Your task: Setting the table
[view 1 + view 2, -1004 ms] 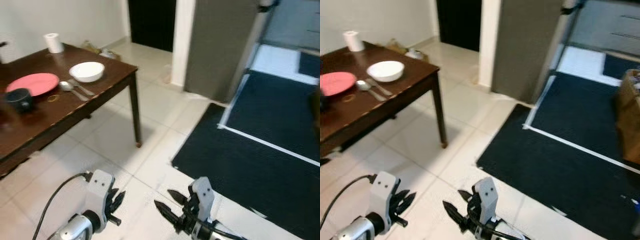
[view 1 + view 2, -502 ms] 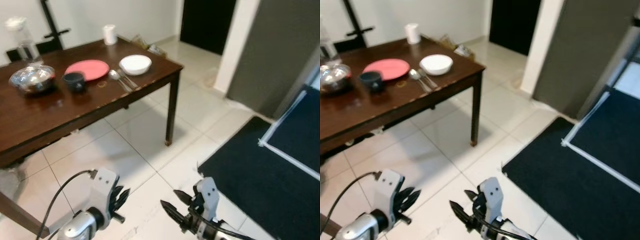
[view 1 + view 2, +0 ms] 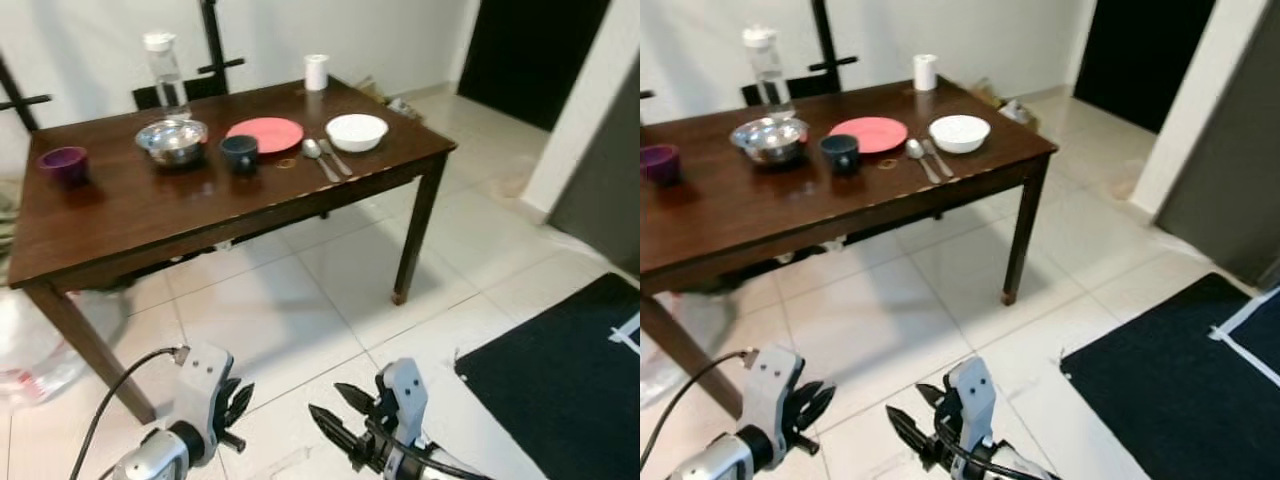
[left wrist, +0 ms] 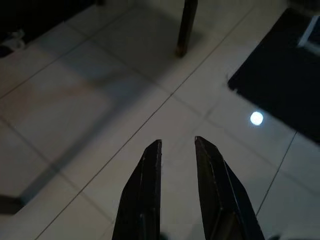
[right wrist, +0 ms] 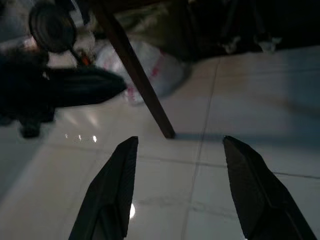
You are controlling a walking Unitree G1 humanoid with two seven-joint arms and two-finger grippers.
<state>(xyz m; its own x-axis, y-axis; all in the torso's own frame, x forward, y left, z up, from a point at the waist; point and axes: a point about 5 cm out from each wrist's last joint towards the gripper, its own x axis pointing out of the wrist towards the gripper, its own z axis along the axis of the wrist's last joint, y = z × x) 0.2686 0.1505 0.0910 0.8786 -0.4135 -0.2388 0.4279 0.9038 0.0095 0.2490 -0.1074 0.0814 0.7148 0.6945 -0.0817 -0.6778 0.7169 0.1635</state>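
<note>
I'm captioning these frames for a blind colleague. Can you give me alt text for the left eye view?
A dark wooden table on a white tiled floor holds a red plate, white bowl, spoon, fork, dark cup, steel bowl, purple cup, water bottle and paper roll. Low in front, the left gripper and right gripper hang empty over the tiles.

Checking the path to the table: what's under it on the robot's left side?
Under the wooden table, by its near left leg, a pale plastic bag lies on the tiles. Further back the shade hides whatever else is there.
</note>
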